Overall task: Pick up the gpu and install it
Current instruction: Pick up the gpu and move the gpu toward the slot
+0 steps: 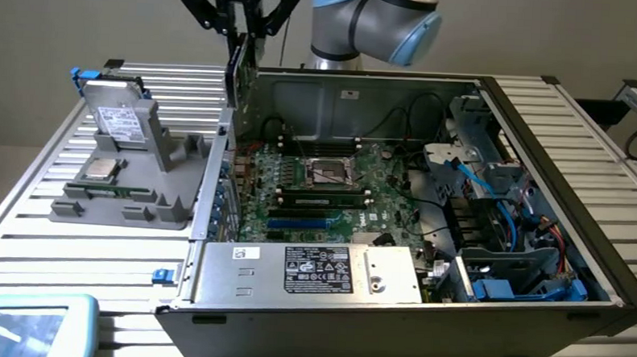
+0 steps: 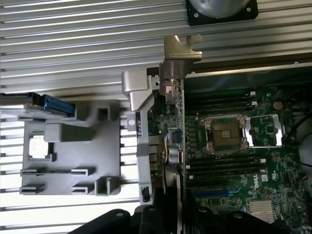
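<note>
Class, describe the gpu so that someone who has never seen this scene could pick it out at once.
Find the open computer case on the slatted table. Over its wall on the exterior view's left, the gripper holds the gpu in the air. Unlike the drive and memory stick resting in the grey holder, it is a thin card hanging on edge, silver bracket at one end.

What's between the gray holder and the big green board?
The case wall stands between them, and the gripper holds the gpu up above it. The exterior view shows this.
</note>
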Robot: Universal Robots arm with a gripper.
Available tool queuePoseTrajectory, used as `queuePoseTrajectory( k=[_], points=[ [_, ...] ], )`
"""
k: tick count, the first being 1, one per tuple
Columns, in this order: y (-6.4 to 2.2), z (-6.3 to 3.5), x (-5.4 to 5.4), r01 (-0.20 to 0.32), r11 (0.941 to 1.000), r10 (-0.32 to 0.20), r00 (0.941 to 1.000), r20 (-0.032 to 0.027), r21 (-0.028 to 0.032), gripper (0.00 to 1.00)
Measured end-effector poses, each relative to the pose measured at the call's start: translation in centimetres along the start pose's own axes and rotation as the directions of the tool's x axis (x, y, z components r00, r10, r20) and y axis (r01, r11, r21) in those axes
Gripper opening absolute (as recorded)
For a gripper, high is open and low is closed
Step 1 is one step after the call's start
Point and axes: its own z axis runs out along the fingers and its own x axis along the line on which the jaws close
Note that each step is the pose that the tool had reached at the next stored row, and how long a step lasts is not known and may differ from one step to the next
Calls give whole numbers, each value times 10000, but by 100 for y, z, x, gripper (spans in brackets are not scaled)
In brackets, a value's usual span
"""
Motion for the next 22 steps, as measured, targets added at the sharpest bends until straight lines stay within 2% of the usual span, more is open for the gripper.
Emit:
queuePoseTrajectory(
  k=[12,22],
  points=[
    [42,-9,-547,-7,10000,7,10000,-88,8,27],
    [60,-17,-977,-11,10000,11,9999,-124,10,27]
  ],
)
